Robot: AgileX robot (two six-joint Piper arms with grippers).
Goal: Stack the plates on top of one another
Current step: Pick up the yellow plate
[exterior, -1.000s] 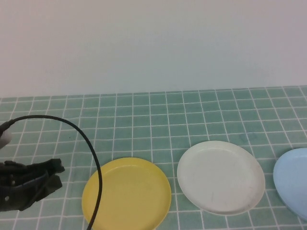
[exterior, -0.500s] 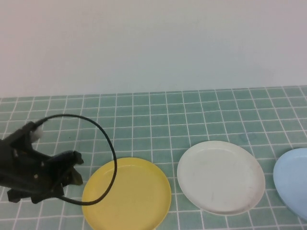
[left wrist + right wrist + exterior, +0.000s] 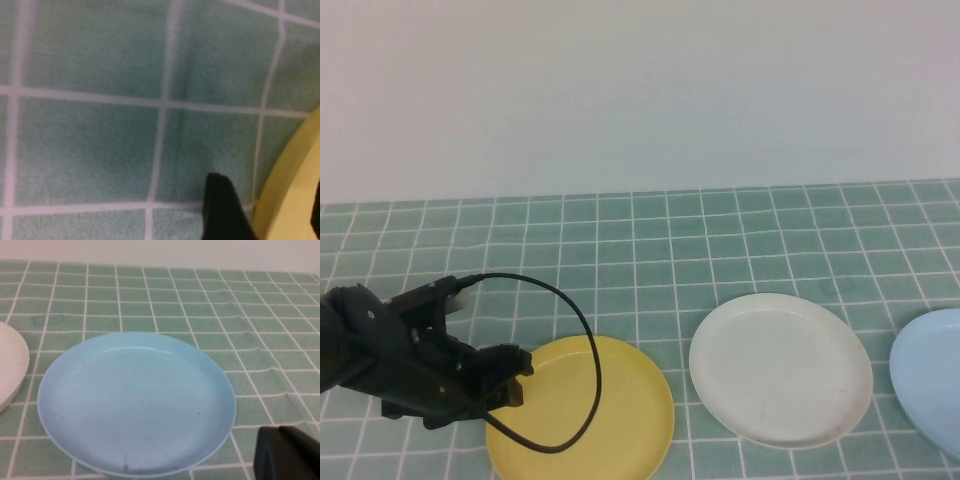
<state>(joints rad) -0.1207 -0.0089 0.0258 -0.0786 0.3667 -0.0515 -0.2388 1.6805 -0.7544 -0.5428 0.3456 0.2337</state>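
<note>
A: Counting first, we find three plates on the green checked counter (image 3: 650,240): one yellow plate (image 3: 620,410), one white plate (image 3: 780,368) and one light blue plate (image 3: 932,375), lying side by side in a row, none on another.

B: We agree, and we count two arms, though the high view shows only one. The left gripper (image 3: 515,378) sits low at the yellow plate's left edge, a black cable (image 3: 582,345) looping over the plate.

A: What do the wrist views add for us?

B: In the left wrist view we see what the high view hides: one dark finger (image 3: 222,210) down on the cloth just outside the yellow rim (image 3: 295,185), the other a dark sliver at the picture's far edge, on the plate's side. So we read the left jaws as spread wide with the rim between them, not yet closed on it.

A: And the right gripper (image 3: 287,460)?

B: We find it only in the right wrist view, as a dark block near the light blue plate (image 3: 135,405), apart from it. We see a sliver of the white plate (image 3: 10,367) there too. Its jaws are fully closed and hold nothing.

A: So we place the yellow plate leftmost, the white in the middle, the blue cut off by the right border.
</note>
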